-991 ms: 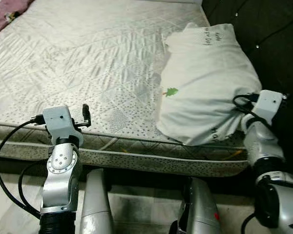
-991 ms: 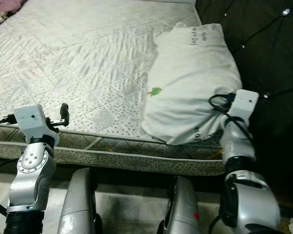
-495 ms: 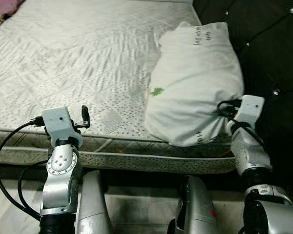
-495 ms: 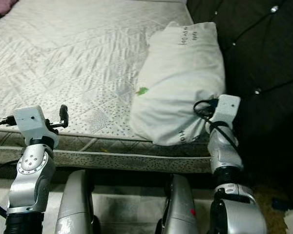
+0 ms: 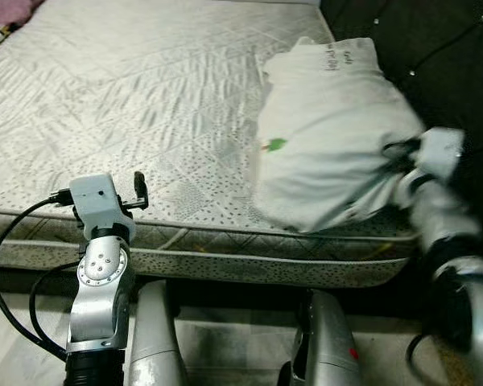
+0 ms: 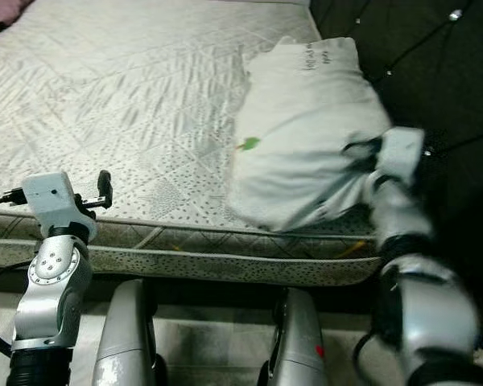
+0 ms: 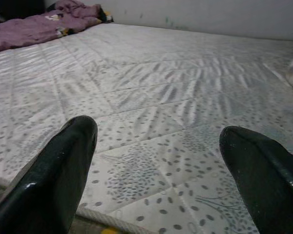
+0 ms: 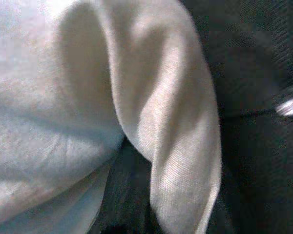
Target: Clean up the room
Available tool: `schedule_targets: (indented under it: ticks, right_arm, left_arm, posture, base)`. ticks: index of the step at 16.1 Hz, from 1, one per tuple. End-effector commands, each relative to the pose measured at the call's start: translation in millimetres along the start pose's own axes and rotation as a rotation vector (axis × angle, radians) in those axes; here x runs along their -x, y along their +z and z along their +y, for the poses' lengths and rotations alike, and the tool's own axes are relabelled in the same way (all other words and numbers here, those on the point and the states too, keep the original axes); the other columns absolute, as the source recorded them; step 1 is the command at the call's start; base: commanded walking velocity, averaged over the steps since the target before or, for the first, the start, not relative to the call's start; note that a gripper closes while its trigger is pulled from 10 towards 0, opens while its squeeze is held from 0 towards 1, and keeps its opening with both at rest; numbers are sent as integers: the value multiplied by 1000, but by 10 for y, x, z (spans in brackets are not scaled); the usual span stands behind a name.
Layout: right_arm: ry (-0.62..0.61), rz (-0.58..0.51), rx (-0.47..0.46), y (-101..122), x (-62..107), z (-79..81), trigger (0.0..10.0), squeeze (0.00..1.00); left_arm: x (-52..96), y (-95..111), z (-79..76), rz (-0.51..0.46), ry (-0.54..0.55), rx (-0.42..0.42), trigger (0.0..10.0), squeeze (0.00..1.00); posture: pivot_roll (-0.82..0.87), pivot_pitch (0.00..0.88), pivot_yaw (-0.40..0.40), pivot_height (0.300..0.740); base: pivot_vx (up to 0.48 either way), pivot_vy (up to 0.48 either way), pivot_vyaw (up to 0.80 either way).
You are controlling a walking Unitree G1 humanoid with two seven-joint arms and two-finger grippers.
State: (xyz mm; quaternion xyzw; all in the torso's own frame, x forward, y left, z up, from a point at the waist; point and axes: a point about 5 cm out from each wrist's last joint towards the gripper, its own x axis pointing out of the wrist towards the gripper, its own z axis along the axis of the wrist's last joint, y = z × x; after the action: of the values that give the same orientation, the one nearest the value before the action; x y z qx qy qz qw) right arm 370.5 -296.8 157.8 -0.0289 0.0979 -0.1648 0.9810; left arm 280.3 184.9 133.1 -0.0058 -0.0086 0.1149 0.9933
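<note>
Right hand (image 5: pixel 396 157): at the right of the frame, pressed into the near right corner of the white pillow (image 5: pixel 330 129). Its wrist view has pillowcase cloth bunched right up against the lens, so it looks closed on that corner, though the arm is blurred.

Left hand (image 5: pixel 141 191): lower left of the frame, poised just over the near edge of the mattress (image 5: pixel 145 96), fingers (image 7: pixel 63 165) spread apart with nothing between them.

Pillow: lying on the right side of the mattress, its far end up against the dark tufted headboard (image 5: pixel 435 40), its near end slumping toward the mattress edge. Small green mark and some handwriting on the case.

Beyond: a purple blanket (image 7: pixel 34 29) heaped at the far corner of the bed, upper left of the frame.

Doing it well: I'd judge the pillow is being pulled into place. A corner pinch on loose cloth slips easily, so draw it slowly and low along the mattress, and bring the free hand under the near end if it sags off the edge.
</note>
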Motion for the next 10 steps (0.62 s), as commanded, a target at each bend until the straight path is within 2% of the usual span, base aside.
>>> schedule_targets:
  ticks: [1, 3, 4, 6, 8, 9, 10]
  right_arm:
    - [-117, -107, -16, 366, -17, -268, 0, 0]
    - [-177, -123, -31, 429, -2, -437, 0, 0]
    - [-184, -123, -41, 425, 1, -460, 0, 0]
    - [-161, -87, -45, 283, 0, -405, 0, 0]
    - [-107, -32, -26, 51, 5, -227, 0, 0]
    - [-83, 1, -5, -84, 18, -110, 10000, 0]
    - [-73, 12, -15, -140, 24, -56, 10000, 1000]
  left_arm:
    - [3, 0, 26, 1, 14, -9, 10000, 0]
    - [-7, 6, 51, 0, 23, -12, 10000, 0]
    - [-11, 8, 55, -1, 24, -12, 10000, 0]
    - [-17, 5, 50, 0, 19, -18, 10000, 0]
    - [-14, 3, 37, 2, 11, -18, 10000, 0]
    - [-21, 5, 34, 1, 9, -17, 10000, 0]
    - [-24, 8, 31, 1, 7, -17, 10000, 0]
  posture:
    - [110, 25, -55, 509]
    - [114, 24, -54, 509]
    - [114, 24, -53, 509]
    - [110, 22, -47, 509]
    - [111, 21, -44, 509]
    - [114, 18, -39, 509]
    - [115, 17, -39, 509]
  base:
    - [0, 0, 0]
    - [0, 0, 0]
    - [0, 0, 0]
    - [0, 0, 0]
    - [0, 0, 0]
    - [0, 0, 0]
    - [0, 0, 0]
